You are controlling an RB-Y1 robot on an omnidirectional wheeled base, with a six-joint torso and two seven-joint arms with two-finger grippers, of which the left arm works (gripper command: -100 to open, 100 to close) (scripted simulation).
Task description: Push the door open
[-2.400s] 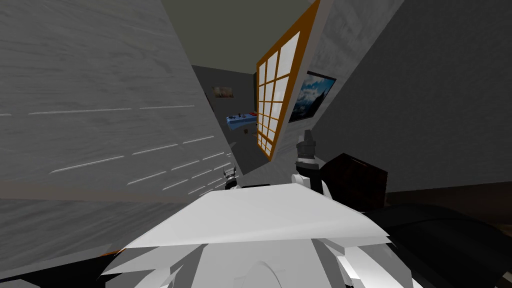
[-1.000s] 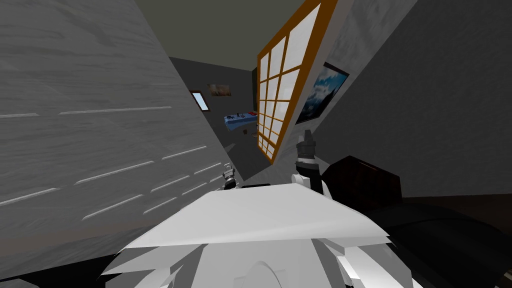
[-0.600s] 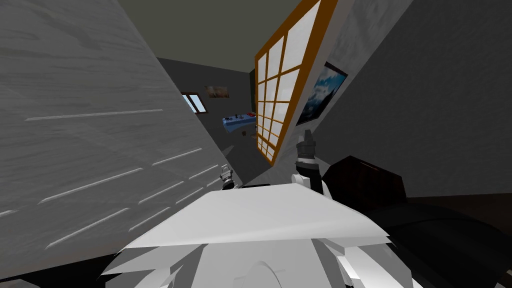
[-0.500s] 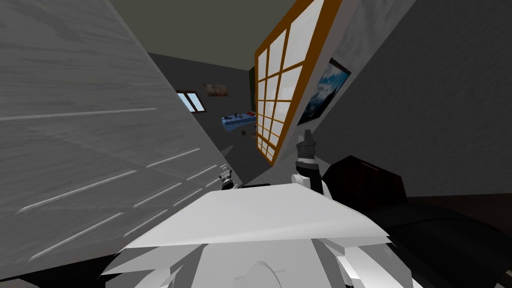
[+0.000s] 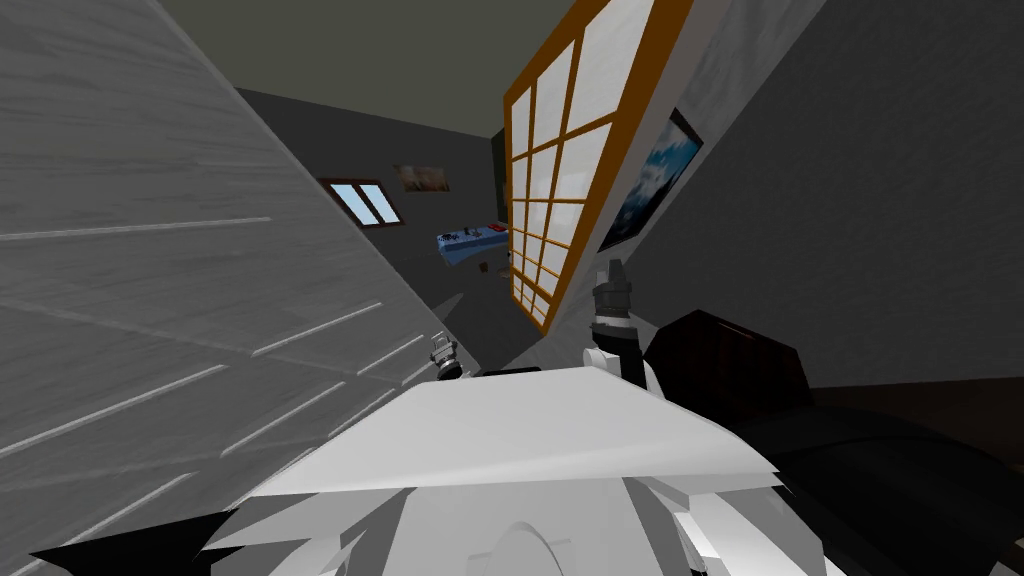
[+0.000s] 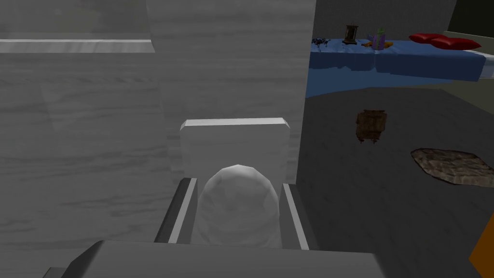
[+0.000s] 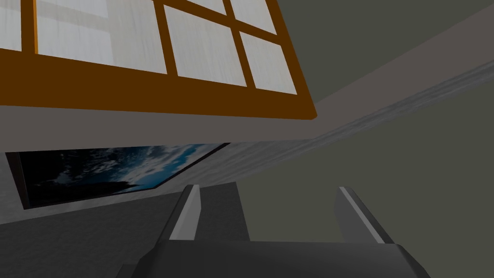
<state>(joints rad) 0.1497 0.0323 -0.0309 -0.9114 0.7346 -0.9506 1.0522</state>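
Swinging further off, the door (image 5: 150,300) has widened the gap at its free edge, so the far window (image 5: 362,203) now shows past it, and the left claw (image 5: 443,355) has gone leftward with it. In the left wrist view that claw is closed narrow on the knob (image 6: 239,207), one finger pressed to each side, with the knob's backplate just beyond the tips. The door's face stands straight ahead of the claw and runs off to its hinge side. Its upright free edge is just beside the knob, on the side of the gap. The push should therefore go along the fingers and into the face. The left arm is the near one. The right claw (image 5: 612,285) is held wide and raised, well apart from the door.
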